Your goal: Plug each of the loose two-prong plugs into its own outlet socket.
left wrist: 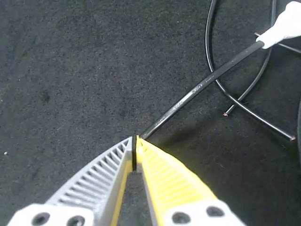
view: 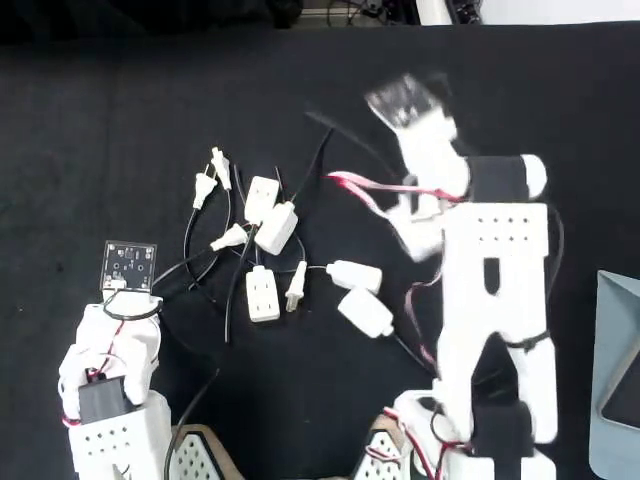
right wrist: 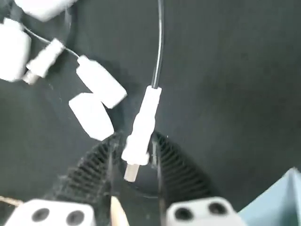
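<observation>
The right gripper point(right wrist: 135, 157) is closed on a white two-prong plug point(right wrist: 141, 125). Its black fingers clamp the plug body, and the prongs point toward the wrist. The left gripper point(left wrist: 135, 142) has its jaws fully closed, the tips pinching a black cable point(left wrist: 216, 77). An outlet socket point(view: 262, 295) lies on the black table point(view: 80, 150) between the arms.

Bare mat far and left; tangle mid-table.
The black mat point(view: 90, 120) lies bare along its far and left stretches. Mid-table, outlet sockets point(view: 262, 295) and loose plugs point(view: 204, 187) crowd together (narrow gaps only). A black cable point(left wrist: 207, 86) runs from the left gripper's point(left wrist: 135, 141) closed tips into that tangle. The right arm point(view: 495, 260), a white plug point(right wrist: 146, 113) clamped in the right gripper point(right wrist: 135, 141), overhangs the right side, near a blue-grey container point(view: 612, 300).
</observation>
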Robot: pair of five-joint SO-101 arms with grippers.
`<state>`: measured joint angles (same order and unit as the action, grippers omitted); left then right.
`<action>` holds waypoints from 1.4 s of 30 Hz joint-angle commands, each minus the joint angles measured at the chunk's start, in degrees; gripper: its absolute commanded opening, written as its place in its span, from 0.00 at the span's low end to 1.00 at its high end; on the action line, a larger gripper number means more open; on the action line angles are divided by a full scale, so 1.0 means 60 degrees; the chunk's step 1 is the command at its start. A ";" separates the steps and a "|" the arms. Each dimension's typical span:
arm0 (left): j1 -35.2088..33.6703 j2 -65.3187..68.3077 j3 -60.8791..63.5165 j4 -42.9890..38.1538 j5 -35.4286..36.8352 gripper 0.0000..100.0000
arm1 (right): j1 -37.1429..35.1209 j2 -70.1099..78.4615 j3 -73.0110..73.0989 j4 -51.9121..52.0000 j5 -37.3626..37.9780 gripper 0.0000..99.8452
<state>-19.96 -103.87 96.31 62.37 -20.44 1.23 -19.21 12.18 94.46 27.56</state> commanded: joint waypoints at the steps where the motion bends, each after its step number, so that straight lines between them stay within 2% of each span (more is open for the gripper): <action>1: 0.0007 -0.0029 0.0183 0.0029 -0.0103 0.03 | 0.0659 -0.0095 0.1414 -0.1026 0.0601 0.01; 9: 0.0007 -0.0029 0.0183 0.0029 -0.0103 0.03 | 0.1114 -0.0051 0.4740 -0.3883 0.1363 0.01; 14: 0.0007 -0.0015 0.0183 0.0029 -0.0103 0.03 | 0.1070 0.0930 0.5092 -0.4498 0.1363 0.02; 20: 0.0007 -0.0015 0.0183 0.0029 -0.0103 0.03 | 0.0952 0.2484 0.4256 -0.4440 0.1289 0.02; 24: 0.0007 -0.0015 0.0183 0.0029 -0.0103 0.03 | 0.0952 0.3216 0.3744 -0.4352 0.1289 0.07; 33: 0.0007 -0.0015 0.0183 0.0029 -0.0103 0.03 | 0.0938 0.3949 0.1956 -0.2740 0.1289 0.08; 38: 0.0007 -0.0015 0.0183 0.0029 -0.0103 0.03 | 0.0469 0.4857 0.1136 -0.1846 0.1275 0.08; 42: 0.0007 -0.0015 0.0183 0.0029 -0.0103 0.03 | 0.0176 0.5810 0.0549 -0.1656 0.0659 0.12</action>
<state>-19.96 -103.78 96.31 62.37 -20.53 3.87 13.76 20.00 83.56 33.89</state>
